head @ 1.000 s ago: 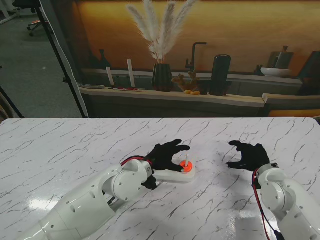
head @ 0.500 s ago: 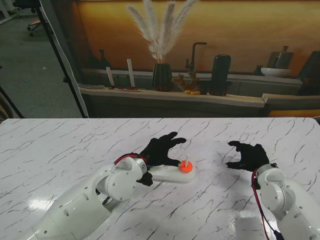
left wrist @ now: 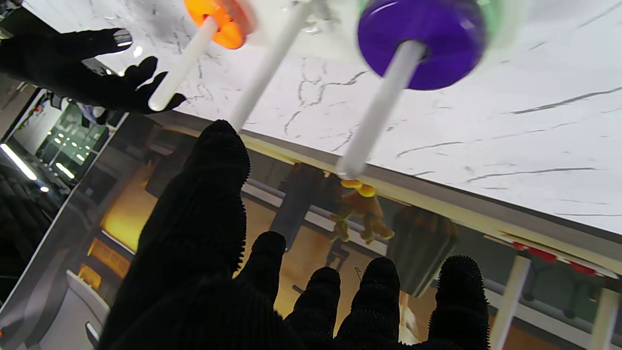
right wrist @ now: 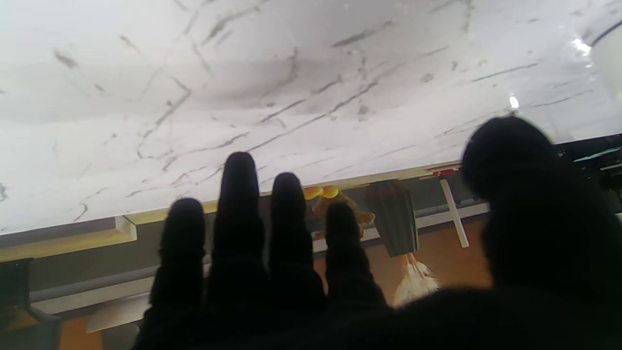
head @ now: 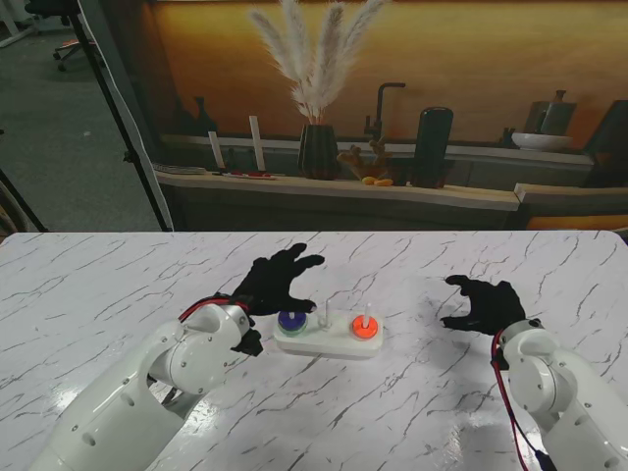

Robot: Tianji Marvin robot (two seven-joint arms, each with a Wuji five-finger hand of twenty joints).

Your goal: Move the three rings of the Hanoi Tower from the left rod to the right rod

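Even, bright room light falls on the white marble desk (head: 118, 285), which throws pale glare patches near its near-left edge, while the wall behind glows warm orange. In the left wrist view the purple ring (left wrist: 422, 43) and orange ring (left wrist: 219, 19) are soft and smeared from closeness, and the left hand (left wrist: 233, 287) shows crisp knit texture. The right wrist view is hazy throughout, the right hand (right wrist: 340, 282) a blurred, backlit black silhouette.
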